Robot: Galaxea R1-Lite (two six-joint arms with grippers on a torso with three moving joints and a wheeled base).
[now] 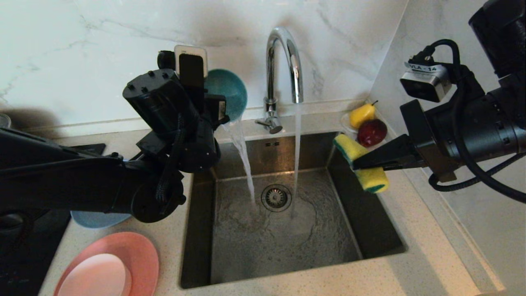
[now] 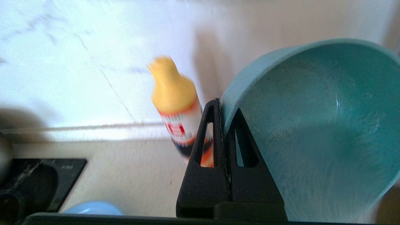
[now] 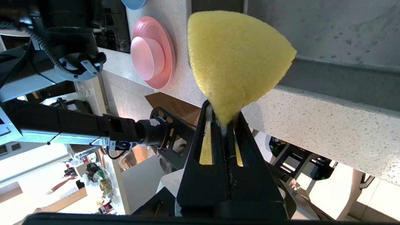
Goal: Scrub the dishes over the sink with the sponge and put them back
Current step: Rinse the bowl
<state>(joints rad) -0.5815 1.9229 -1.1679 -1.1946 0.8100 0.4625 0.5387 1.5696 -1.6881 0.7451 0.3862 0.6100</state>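
Note:
My left gripper (image 2: 222,106) is shut on the rim of the teal bowl (image 2: 312,125). It holds the bowl (image 1: 230,92) tipped above the back left corner of the sink (image 1: 370,222), and water pours from it into the basin. My right gripper (image 1: 356,164) is shut on the bent yellow sponge (image 1: 361,162) over the sink's right edge; the sponge (image 3: 237,59) bulges out past the gripper (image 3: 222,112). On the counter at the front left, the small pale pink dish (image 1: 96,275) lies on the salmon-pink plate (image 1: 135,250). The grey-blue plate (image 1: 96,220) is partly hidden under my left arm.
The chrome tap (image 1: 283,61) runs a stream into the basin near the drain strainer (image 1: 276,197). A pear (image 1: 361,114) and an apple (image 1: 372,132) sit at the back right corner. A yellow-topped bottle (image 2: 175,103) stands by the wall. A black hob (image 1: 24,246) lies at the far left.

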